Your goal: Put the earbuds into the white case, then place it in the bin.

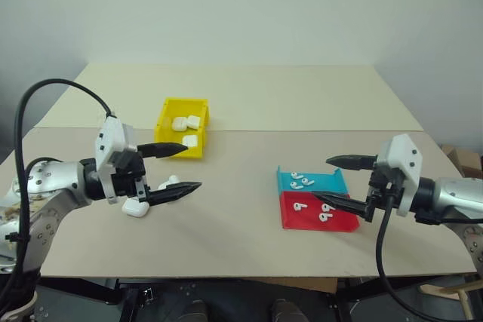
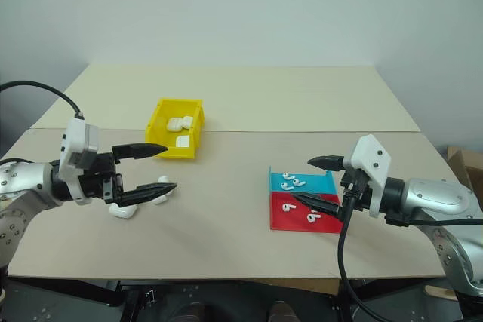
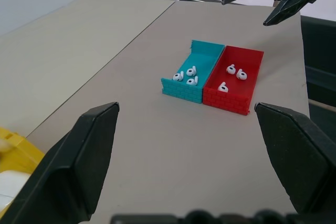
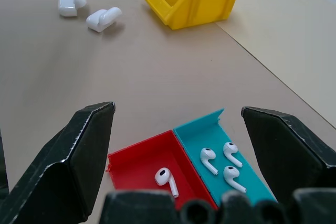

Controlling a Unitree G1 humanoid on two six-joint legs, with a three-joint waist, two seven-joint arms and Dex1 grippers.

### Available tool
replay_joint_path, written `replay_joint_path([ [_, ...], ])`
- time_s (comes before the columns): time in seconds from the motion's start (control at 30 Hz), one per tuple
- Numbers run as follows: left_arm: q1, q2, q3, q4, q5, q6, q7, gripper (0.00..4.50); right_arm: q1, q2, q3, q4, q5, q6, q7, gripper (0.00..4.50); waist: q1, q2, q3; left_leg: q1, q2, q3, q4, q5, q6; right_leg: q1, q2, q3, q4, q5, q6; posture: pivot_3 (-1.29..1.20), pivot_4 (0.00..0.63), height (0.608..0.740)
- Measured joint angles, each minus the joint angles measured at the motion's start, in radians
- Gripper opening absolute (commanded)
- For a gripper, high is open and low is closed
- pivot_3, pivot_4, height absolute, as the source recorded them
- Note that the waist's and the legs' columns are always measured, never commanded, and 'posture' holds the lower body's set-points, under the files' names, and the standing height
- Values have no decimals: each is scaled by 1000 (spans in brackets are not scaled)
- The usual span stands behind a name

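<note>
Two white cases (image 4: 71, 3) (image 4: 103, 18) lie on the table with lids flipped open, just beneath my left gripper (image 1: 177, 169), which hovers open and empty. The earbuds (image 3: 186, 75) lie in a flat tray: three in its blue half (image 1: 311, 183) and three more earbuds (image 3: 232, 75) in its red half (image 1: 343, 220). My right gripper (image 1: 339, 182) hangs open over the tray's near right side, holding nothing. The yellow bin (image 1: 186, 101) stands behind the left gripper with three closed white cases (image 1: 185, 122) inside.
The beige table (image 1: 249, 148) has a seam running across it behind the bin's front. Its far half holds only the back of the bin. A dark cable loops from each arm near the table's front corners.
</note>
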Motion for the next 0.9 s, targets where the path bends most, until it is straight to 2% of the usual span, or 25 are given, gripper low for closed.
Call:
replay_joint_path([
  [0.13, -12, 6, 7, 2, -24, 32, 22, 4500, 0, 4, 0, -1, 3, 0, -6, 4468, 0, 0, 0, 0, 0, 0, 0, 0, 0, 0, 0, 0, 0, 0, 0, 0, 150, 740],
  [0.33, -37, 65, -1, 24, 9, 68, 51, 4500, -2, 5, -2, -22, 25, 8, -24, 4468, 0, 0, 0, 0, 0, -1, 0, 0, 0, 1, 0, -1, 0, 0, 0, 0, 150, 740],
  [0.5, -50, 134, -19, 58, 61, 98, 71, 4500, -17, -12, -2, -38, 47, 52, -57, 4468, -2, 0, 0, 0, 0, -1, 0, 0, 0, 1, 0, -1, -1, 0, 0, 0, 150, 740],
  [0.7, -43, 209, -22, 57, 60, 178, 66, 4500, -55, -30, -2, -58, 62, 125, -107, 4468, -1, 0, 0, 0, 0, -2, 0, 0, 0, 1, 0, -2, -1, 0, 0, 0, 150, 740],
  [0.83, -58, 350, -115, 56, 113, 271, 50, 4500, -54, -49, -2, -94, 79, 173, -134, 4468, -1, 0, 0, 0, 0, -1, 0, 0, 0, 1, 0, -2, -1, 0, 0, 0, 150, 740],
  [0.9, -124, 357, -178, 61, 119, 360, 68, 4500, -51, -50, -3, -101, 83, 196, -152, 4468, 2, -1, 0, 0, 0, -2, 0, 0, 0, 1, 0, -2, 0, 0, 0, 0, 150, 740],
])
